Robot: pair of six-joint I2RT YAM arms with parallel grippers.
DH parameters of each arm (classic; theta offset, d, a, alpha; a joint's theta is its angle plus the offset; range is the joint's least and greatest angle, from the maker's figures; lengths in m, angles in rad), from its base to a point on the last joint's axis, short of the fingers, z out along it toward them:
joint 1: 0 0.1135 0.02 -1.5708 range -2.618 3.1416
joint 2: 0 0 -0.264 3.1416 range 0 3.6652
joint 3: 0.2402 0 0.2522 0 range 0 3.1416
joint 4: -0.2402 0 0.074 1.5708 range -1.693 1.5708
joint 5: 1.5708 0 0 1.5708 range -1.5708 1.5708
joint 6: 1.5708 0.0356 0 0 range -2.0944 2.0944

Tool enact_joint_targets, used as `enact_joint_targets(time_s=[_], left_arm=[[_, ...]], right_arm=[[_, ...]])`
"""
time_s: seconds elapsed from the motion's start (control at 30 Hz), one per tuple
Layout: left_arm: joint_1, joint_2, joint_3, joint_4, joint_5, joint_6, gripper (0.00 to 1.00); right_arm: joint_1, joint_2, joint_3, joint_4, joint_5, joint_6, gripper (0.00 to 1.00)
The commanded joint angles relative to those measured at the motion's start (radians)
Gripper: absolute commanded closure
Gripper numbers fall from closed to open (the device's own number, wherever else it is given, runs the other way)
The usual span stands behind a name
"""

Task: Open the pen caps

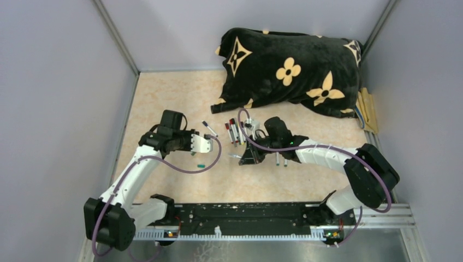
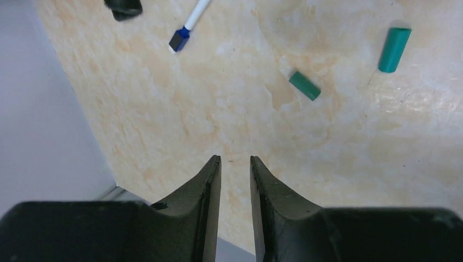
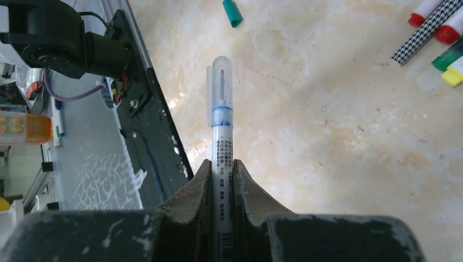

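Right gripper [image 3: 222, 164] clamped on pen [image 3: 222, 143], clear cap [image 3: 219, 82] on, sticking out past the jaws. Left gripper [image 2: 236, 159] parted a little, empty, loose green cap [image 2: 394, 49] ahead to its right. Left should open wider, line up with the clear cap, pinch it only, pull straight.

Left arm [image 1: 128, 177]: white rounded links, black joint housings.
Right arm [image 1: 327, 154]: matching white shells and black joints.
Cables [image 1: 187, 171]: purple, one looping loose along each arm.
Left gripper [image 2: 236, 159]: two matte black fingers [image 2: 199, 207] tapering to blunt tips.
Right gripper [image 3: 223, 161]: black fingers [image 3: 191, 204], scuffed with pale marks.
Base rail [image 1: 245, 214]: black plate, toothed white strip along its near edge.
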Motion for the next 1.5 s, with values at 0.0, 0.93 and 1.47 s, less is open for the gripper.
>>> enact_joint_targets(time_s=[0.0,0.93,1.47], left_arm=[[0.038,0.027,0.043,-0.052,-0.015,0.001,0.67],[-0.109,0.055,0.221,-0.279,0.532,-0.124,0.39],[-0.133,0.036,0.165,-0.2,0.363,-0.124,1.0]], right_arm=[[0.005,-0.046,-0.001,-0.004,-0.019,-0.003,1.0],[0.07,0.274,0.339,0.313,-0.247,0.264,1.0],[0.062,0.255,0.235,0.432,-0.237,0.315,0.89]])
